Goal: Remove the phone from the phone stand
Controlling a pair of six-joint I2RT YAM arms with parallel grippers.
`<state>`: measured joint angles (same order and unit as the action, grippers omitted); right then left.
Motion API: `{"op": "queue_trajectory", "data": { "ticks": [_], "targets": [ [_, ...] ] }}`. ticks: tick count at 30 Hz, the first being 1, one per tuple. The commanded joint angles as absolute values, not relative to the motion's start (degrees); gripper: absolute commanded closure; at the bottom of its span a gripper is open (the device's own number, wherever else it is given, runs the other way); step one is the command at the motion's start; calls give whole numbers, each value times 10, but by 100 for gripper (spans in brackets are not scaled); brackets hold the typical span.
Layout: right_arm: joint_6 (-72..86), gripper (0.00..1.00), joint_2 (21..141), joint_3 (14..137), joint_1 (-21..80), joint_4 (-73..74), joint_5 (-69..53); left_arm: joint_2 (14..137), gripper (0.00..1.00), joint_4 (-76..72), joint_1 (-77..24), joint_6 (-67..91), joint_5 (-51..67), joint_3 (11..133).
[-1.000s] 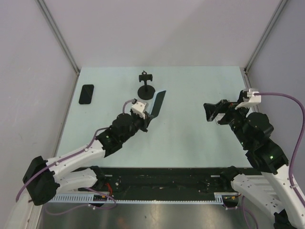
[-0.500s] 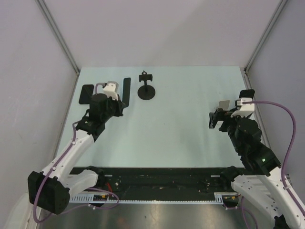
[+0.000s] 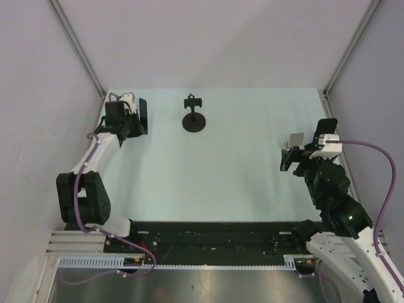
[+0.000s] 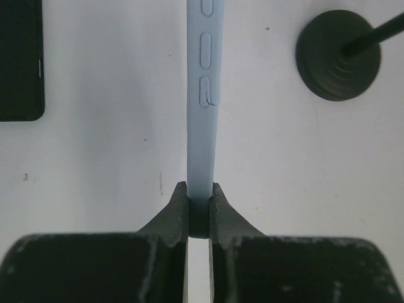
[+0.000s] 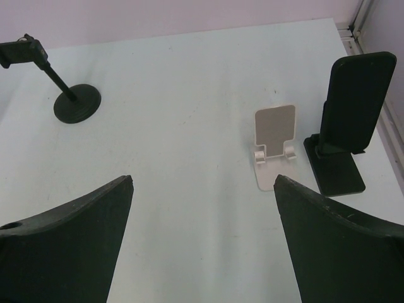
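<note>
Left gripper (image 4: 199, 196) jaws clamped on the phone (image 4: 203, 95), held edge-on at upper left of the top view, well apart from the round-base stand (image 3: 194, 120). Left arm stretched far out. Right gripper (image 5: 202, 184) jaws wide apart, gripping nothing, arm bent at right.

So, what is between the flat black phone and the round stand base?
In the left wrist view, the light blue phone, pinched edge-on in the left gripper, comes between the black phone and the round base.
</note>
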<state>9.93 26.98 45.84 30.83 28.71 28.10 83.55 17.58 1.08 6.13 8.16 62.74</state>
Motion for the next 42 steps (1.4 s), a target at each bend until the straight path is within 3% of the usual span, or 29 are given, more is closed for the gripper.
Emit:
{"op": "queue_trajectory", "data": {
  "ticks": [1,20,25,31,39,42],
  "targets": [
    [86,0,265,453,306,267,294,906,100,167,45,23,114,719],
    [80,0,274,438,258,257,251,1131,99,217,116,-10,137,853],
    [80,0,275,437,251,256,249,1156,80,219,120,-16,121,860],
    [78,0,278,436,249,259,248,1161,69,223,120,-18,100,861],
    [78,1,277,436,249,259,247,1173,68,223,120,-19,105,872],
    [78,0,278,436,249,259,246,1175,81,223,120,-16,131,874]
  ]
}}
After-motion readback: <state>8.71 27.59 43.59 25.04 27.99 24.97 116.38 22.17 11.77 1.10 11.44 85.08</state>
